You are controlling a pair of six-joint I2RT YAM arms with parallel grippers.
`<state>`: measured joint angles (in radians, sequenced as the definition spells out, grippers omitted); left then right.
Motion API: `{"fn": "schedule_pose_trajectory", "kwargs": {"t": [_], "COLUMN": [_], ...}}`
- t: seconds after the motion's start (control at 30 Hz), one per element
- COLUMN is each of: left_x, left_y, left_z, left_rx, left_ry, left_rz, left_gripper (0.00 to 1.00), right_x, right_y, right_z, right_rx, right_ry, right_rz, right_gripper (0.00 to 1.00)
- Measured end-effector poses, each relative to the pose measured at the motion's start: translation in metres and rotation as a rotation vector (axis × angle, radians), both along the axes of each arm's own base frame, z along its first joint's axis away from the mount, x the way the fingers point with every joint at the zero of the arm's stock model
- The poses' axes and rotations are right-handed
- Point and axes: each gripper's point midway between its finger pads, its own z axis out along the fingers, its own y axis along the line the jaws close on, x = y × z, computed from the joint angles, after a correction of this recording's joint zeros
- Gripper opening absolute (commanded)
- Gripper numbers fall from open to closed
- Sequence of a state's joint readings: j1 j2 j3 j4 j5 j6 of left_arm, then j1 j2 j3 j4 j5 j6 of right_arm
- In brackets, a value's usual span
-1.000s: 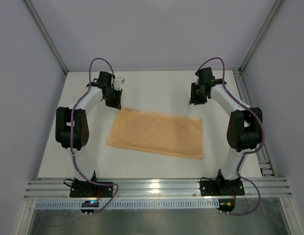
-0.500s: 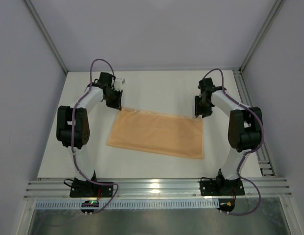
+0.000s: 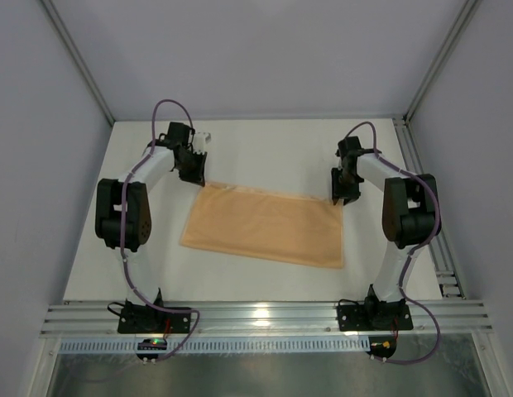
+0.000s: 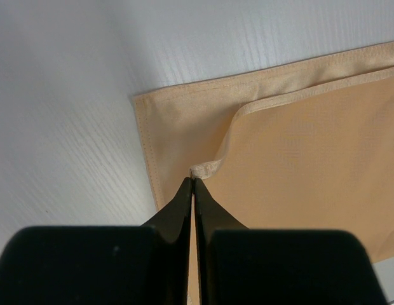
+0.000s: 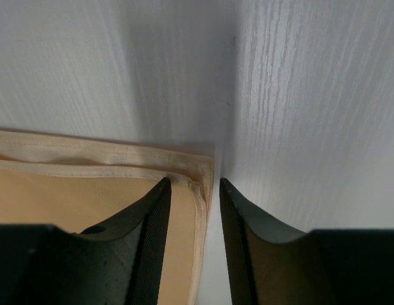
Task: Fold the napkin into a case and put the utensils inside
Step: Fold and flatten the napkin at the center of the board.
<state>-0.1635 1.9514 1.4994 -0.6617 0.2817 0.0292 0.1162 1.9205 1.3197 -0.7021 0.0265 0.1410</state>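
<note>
Folding is in hand. The napkin (image 3: 265, 225) lies doubled into a long rectangle on the surface (image 3: 265, 149). The left gripper (image 4: 193, 181) is pinched together on the top layer's far-left corner, while the right gripper (image 5: 192, 184) stands apart, straddling the far-right corner. Next, probably: close there too, then lift both corners evenly.

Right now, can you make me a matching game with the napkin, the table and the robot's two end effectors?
Things:
1. napkin
2. table
3. left end effector
4. right end effector

States:
A. open, straddling a cloth corner
B. white
C. peach-orange, folded double
D. shut, pinching the top layer's corner

Pairs: 1-C, 2-B, 3-D, 4-A
</note>
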Motion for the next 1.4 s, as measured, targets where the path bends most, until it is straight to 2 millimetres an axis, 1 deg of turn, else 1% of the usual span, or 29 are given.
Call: {"fn": "schedule_pose_trajectory", "kwargs": {"t": [0.13,0.3,0.57,0.77,0.8,0.87,1.07,1.17,1.4], "left_x": [0.000,0.000,0.000,0.000,0.000,0.000,0.000,0.000,0.000], "left_y": [0.000,0.000,0.000,0.000,0.000,0.000,0.000,0.000,0.001], "left_z": [0.000,0.000,0.000,0.000,0.000,0.000,0.000,0.000,0.000], "left_rx": [0.000,0.001,0.001,0.001,0.001,0.001,0.002,0.002,0.007], "left_ry": [0.000,0.000,0.000,0.000,0.000,0.000,0.000,0.000,-0.001], "left_rz": [0.000,0.000,0.001,0.000,0.000,0.000,0.000,0.000,0.003], "left_gripper": [0.00,0.00,0.00,0.00,0.00,0.00,0.00,0.00,0.00], "right_x": [-0.001,-0.002,-0.004,-0.007,-0.008,-0.009,-0.008,-0.007,-0.006], "right_y": [0.004,0.006,0.004,0.001,0.001,0.001,0.001,0.003,0.006], "right_z": [-0.003,-0.004,-0.003,0.005,0.006,0.007,0.007,0.007,0.000], "right_rx": [0.021,0.034,0.025,0.012,0.012,0.012,0.014,0.026,0.040], "right_ry": [0.005,0.004,0.003,-0.013,-0.017,-0.020,-0.024,-0.028,-0.016], "right_rz": [0.013,0.017,0.013,0.010,0.010,0.011,0.011,0.015,0.019], "right_gripper": [0.36,0.36,0.36,0.36,0.35,0.31,0.29,0.23,0.23]}}
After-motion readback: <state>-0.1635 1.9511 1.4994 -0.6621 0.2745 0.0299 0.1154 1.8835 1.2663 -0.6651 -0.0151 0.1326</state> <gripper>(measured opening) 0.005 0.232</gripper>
